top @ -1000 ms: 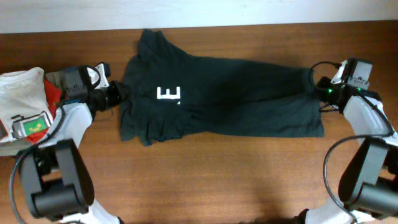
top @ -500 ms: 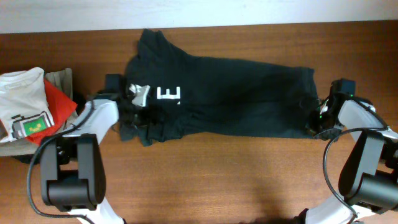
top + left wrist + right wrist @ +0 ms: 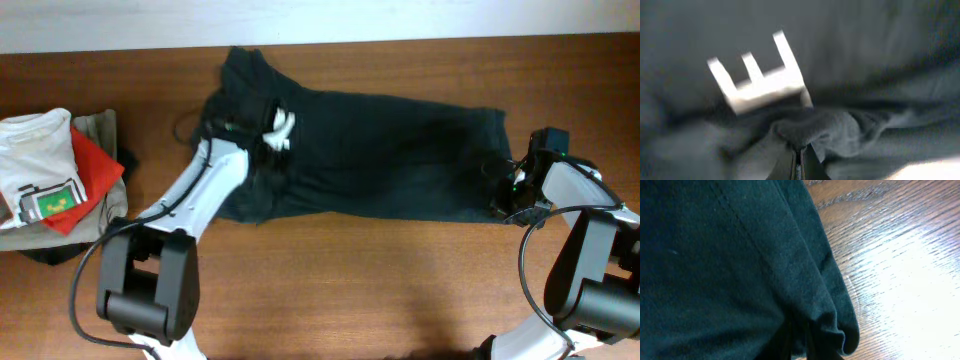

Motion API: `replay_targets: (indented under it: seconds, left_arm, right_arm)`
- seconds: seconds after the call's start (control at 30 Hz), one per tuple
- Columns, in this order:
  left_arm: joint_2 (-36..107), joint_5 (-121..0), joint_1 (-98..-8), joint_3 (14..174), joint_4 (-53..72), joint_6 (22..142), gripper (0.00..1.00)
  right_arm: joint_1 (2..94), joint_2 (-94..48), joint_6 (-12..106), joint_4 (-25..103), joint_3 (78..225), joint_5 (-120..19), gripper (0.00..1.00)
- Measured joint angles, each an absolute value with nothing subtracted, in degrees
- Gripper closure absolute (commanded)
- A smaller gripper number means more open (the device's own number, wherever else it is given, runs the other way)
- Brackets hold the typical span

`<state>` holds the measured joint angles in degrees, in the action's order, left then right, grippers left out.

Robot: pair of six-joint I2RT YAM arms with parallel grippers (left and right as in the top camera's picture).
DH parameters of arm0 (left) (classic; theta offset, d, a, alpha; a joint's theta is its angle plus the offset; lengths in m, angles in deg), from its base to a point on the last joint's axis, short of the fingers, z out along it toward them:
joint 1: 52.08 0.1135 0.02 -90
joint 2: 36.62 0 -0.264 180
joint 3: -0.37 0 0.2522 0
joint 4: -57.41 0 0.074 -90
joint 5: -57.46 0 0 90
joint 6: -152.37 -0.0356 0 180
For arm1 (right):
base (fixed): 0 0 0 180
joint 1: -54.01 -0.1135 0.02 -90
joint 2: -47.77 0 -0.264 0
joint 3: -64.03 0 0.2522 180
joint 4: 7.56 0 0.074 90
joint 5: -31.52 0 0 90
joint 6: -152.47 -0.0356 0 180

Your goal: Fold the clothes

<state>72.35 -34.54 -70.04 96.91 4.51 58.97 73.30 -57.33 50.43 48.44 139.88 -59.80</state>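
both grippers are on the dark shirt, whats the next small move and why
Probably close the right gripper on the hem and pull it to the right, kept low: the left gripper holds T-shirt fabric bunched beside the white mark, while the right end lies flat.

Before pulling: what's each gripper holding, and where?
Left gripper: jaws shut on dark green-black cotton T-shirt beside its white E mark. Right gripper: not yet closed on its hem.

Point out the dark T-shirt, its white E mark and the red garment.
dark T-shirt (image 3: 400,150): overhead, mid-body cloth.
white E mark (image 3: 765,87): left wrist, the letter's spine.
red garment (image 3: 95,168): overhead, its bare middle.
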Motion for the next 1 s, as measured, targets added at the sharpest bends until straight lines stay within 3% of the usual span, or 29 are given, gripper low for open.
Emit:
replay_targets:
  seconds: [0.03, 0.07, 0.13, 0.27, 0.37, 0.43, 0.83, 1.0]
  left_arm:
    - [72.3, -33.7, -69.4, 100.1, 8.9, 59.4, 0.21]
    - [72.3, -33.5, -68.9, 101.8, 11.5, 59.2, 0.01]
    - [72.2, -33.1, -68.3, 103.5, 10.9, 59.2, 0.01]
    - [72.3, -33.1, -67.8, 103.1, -11.1, 59.4, 0.01]
    - [72.3, -31.6, -64.2, 102.9, -17.5, 62.5, 0.01]
    - [72.3, -30.5, -59.8, 102.9, -17.5, 65.5, 0.01]
    - [74.5, -32.2, -55.2, 94.0, -21.1, 69.1, 0.04]
    - [74.5, -42.0, -54.6, 93.9, -21.2, 67.2, 0.11]
  right_arm:
    - [73.3, -57.3, 50.4, 48.4, 139.8, -59.9, 0.86]
    - [73.3, -57.3, 50.5, 48.4, 139.8, -60.0, 0.86]
    - [73.2, -57.3, 50.4, 48.5, 139.8, -60.1, 0.86]
    - [73.2, -57.2, 50.4, 48.6, 139.7, -60.2, 0.86]
    - [73.2, -57.2, 50.4, 48.6, 139.7, -60.2, 0.86]
    - [73.2, -57.2, 50.4, 48.6, 139.7, -60.2, 0.96]
    - [79.4, -57.2, 48.9, 50.3, 139.7, -65.7, 0.96]
    - [83.9, -57.2, 47.7, 50.0, 139.6, -65.2, 0.96]
